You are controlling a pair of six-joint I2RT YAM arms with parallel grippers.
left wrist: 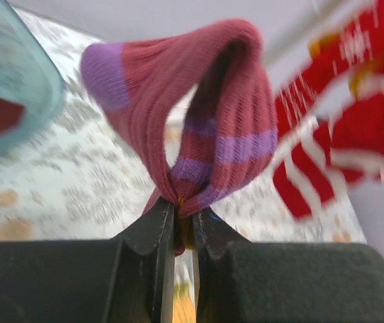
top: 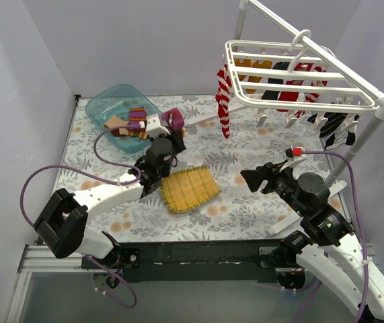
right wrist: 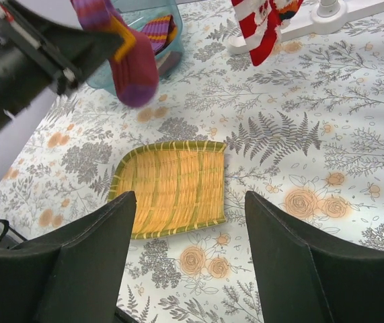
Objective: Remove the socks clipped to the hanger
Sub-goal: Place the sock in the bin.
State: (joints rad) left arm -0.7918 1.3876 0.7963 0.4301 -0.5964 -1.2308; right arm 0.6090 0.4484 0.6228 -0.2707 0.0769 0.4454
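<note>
While left tool [left wrist: 181, 217] clamps it, maroon sock [left wrist: 178, 81] hangs.

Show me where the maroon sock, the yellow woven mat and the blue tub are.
maroon sock [left wrist: 171, 87]: left wrist view, its folded upper part.
yellow woven mat [right wrist: 171, 188]: right wrist view, its middle.
blue tub [top: 103, 108]: top external view, its bare left wall.

My left end effector [top: 169, 130] pinches a maroon sock [top: 174, 118] beside the teal bin [top: 106, 104]; my right end effector [top: 254, 178] hangs spread wide.
</note>
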